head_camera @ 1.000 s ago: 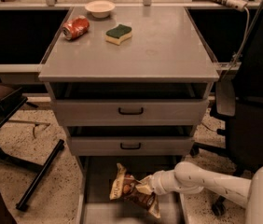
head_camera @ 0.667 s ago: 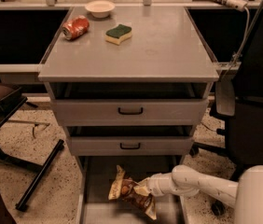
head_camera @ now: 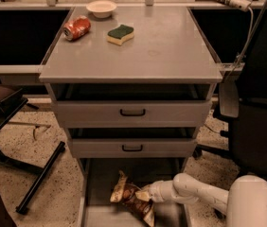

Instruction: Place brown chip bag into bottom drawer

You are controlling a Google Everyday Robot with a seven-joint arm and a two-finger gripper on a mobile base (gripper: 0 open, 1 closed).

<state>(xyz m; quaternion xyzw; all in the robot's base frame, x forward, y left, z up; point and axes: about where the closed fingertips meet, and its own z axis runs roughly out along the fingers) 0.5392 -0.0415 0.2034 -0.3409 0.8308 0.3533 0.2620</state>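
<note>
The brown chip bag [head_camera: 130, 197] is dark brown with cream ends and lies inside the open bottom drawer [head_camera: 95, 188], a shallow grey tray pulled out under the cabinet. My gripper [head_camera: 144, 194] reaches in from the right on a white arm and sits at the bag's right side, touching it. The bag rests low over the drawer floor, tilted, its upper end pointing up-left.
Two upper grey drawers [head_camera: 132, 112] with black handles are partly open above. On the cabinet top lie a red soda can [head_camera: 76, 28], a green-yellow sponge [head_camera: 120, 34] and a white bowl [head_camera: 101, 8]. A black chair [head_camera: 259, 122] stands right; a black stand leg [head_camera: 41, 176] lies left.
The gripper and the chip bag have moved slightly left and lower inside the bottom drawer. The arm now reaches further down.
</note>
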